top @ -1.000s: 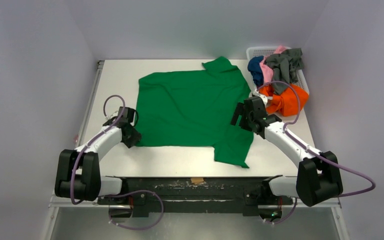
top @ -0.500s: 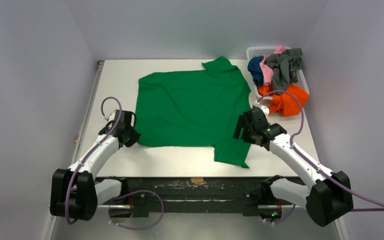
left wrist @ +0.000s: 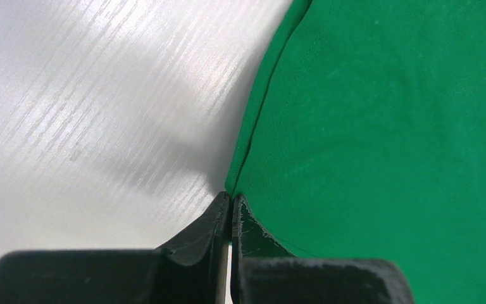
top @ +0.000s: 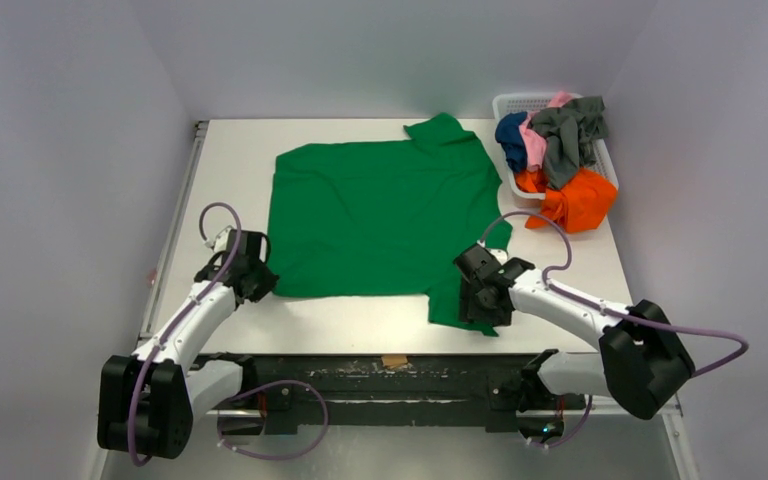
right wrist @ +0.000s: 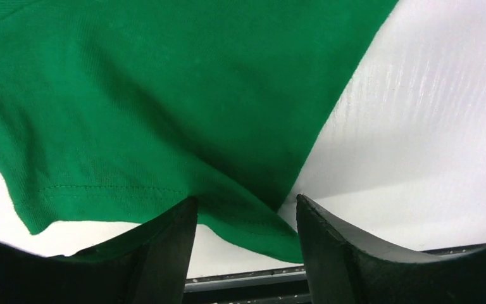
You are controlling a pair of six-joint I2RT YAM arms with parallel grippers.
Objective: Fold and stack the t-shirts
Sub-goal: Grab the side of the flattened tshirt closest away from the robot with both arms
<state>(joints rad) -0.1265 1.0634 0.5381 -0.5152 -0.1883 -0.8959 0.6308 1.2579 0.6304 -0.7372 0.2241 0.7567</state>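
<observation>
Wrist view alone shows left claw [left wrist: 231, 201] pinching green t-shirt [left wrist: 386, 126] edge.

White table [top: 230, 160] with laundry laid on it.
A green t-shirt [top: 380, 220] is spread flat across the middle; a white basket [top: 522, 102] is set at the far right corner, with an orange t-shirt [top: 580, 200] draped over its near rim.

Both arms stretch forward and low, the left gripper [left wrist: 231, 197] pinched onto the green t-shirt [top: 380, 220] edge, the right gripper [right wrist: 247, 206] jaws parted.
</observation>
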